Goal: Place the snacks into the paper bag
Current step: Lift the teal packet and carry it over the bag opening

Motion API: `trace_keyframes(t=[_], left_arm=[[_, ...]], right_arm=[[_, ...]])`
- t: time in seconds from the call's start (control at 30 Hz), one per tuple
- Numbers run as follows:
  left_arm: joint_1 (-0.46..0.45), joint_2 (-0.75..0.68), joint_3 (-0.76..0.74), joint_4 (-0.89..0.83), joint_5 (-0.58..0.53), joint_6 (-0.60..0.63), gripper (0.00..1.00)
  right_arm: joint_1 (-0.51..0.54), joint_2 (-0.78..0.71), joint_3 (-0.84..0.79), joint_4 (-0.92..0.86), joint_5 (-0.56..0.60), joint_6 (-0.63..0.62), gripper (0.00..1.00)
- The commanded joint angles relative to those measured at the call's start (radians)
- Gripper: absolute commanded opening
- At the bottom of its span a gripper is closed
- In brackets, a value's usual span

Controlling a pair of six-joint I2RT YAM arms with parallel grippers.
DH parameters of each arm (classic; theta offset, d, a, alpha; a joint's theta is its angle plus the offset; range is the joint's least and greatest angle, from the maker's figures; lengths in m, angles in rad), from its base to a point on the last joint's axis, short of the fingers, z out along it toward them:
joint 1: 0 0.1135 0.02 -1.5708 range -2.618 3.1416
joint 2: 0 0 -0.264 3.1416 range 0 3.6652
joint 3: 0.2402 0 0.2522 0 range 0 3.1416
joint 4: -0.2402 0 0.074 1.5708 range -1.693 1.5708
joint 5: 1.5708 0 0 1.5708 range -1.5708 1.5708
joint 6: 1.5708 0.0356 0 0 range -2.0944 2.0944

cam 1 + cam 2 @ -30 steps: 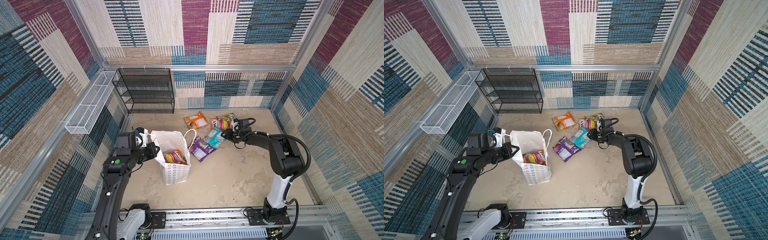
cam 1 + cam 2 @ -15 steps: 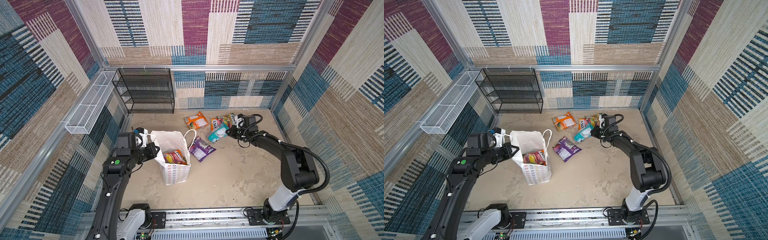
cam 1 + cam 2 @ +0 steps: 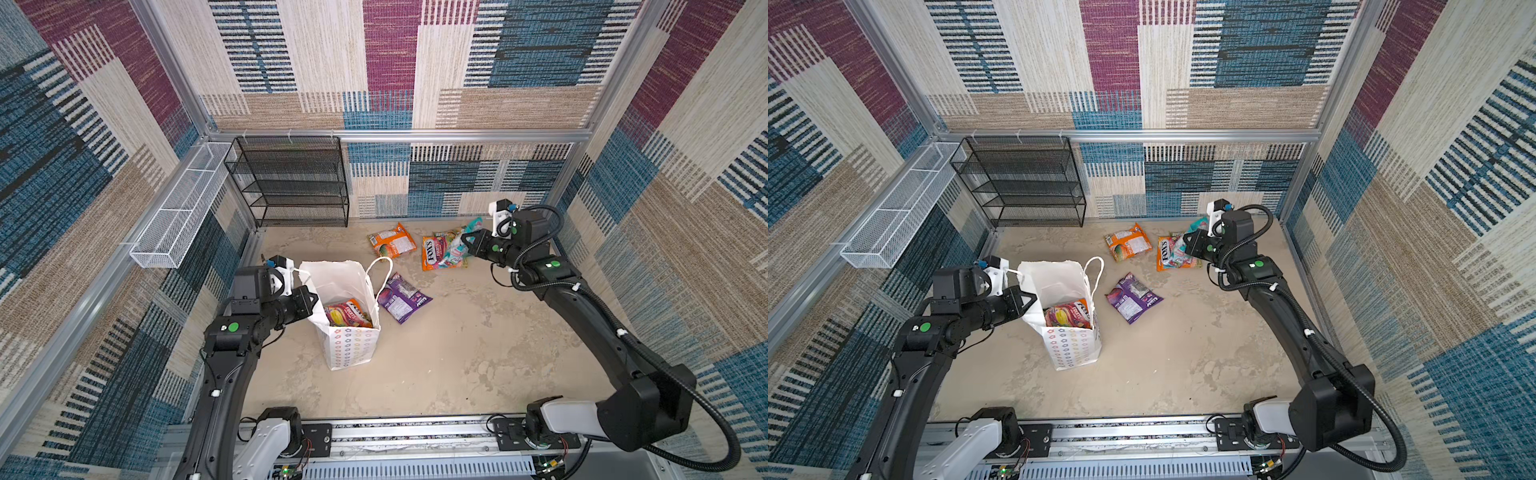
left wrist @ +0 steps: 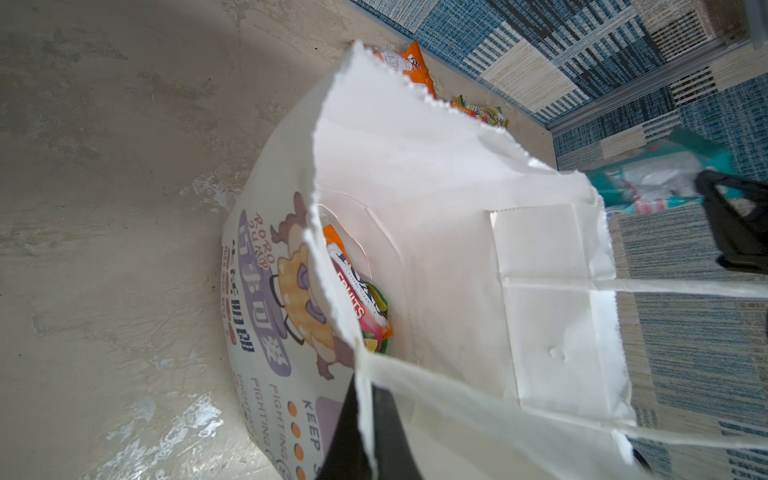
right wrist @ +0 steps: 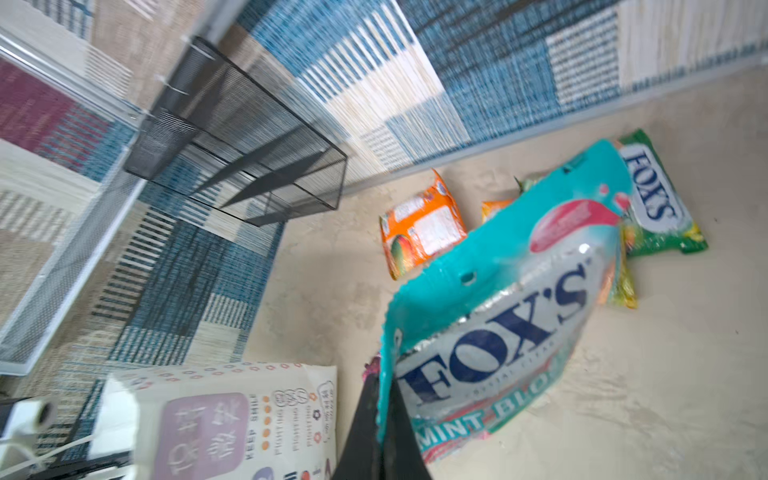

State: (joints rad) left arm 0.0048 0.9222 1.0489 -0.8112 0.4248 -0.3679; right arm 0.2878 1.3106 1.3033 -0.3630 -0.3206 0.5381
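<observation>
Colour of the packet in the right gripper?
Teal packet, silver and pink print; right wrist view shows it best.

In the right wrist view "FOX'S" is read in dark blue on the teal packet (image 5: 498,316), w/ "MINT BLO…" below it (rest cut off, small line betw. them too blurred), and "FOX'S" is also seen on the green packet (image 5: 660,208). On the paper bag (image 5: 232,415) "KEEP SMILE" and "FIGHTING" (printed twice) are made out beside Chinese chars on a purple panel, and "RORO" is read by the cartoon in the left wrist view. "FRUITS" is shown on the packet inside the bag (image 4: 355,299), and "FOX'S" on the multicolour packet (image 3: 434,252) in both top views.
</observation>
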Motion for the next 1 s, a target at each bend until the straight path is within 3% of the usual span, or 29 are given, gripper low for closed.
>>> trace_keyframes(t=[0.0, 0.1, 0.33, 0.57, 0.73, 0.97], left_arm=[[0.001, 0.009, 0.003, 0.052, 0.013, -0.003, 0.00], [0.001, 0.005, 0.002, 0.052, 0.011, -0.003, 0.00], [0.001, -0.006, -0.003, 0.064, 0.027, -0.005, 0.00], [0.001, 0.004, 0.000, 0.058, 0.026, -0.003, 0.00], [0.001, 0.006, 0.000, 0.058, 0.028, -0.003, 0.00], [0.001, 0.004, 0.000, 0.057, 0.024, -0.003, 0.00]], right_arm=[[0.056, -0.028, 0.105, -0.035, 0.047, 0.008, 0.00], [0.142, -0.012, 0.221, -0.065, 0.075, 0.007, 0.00], [0.474, 0.186, 0.674, -0.223, 0.277, -0.072, 0.00], [0.709, 0.402, 0.998, -0.328, 0.310, -0.125, 0.00], [0.791, 0.464, 1.009, -0.353, 0.307, -0.133, 0.00], [0.819, 0.432, 0.848, -0.332, 0.327, -0.132, 0.00]])
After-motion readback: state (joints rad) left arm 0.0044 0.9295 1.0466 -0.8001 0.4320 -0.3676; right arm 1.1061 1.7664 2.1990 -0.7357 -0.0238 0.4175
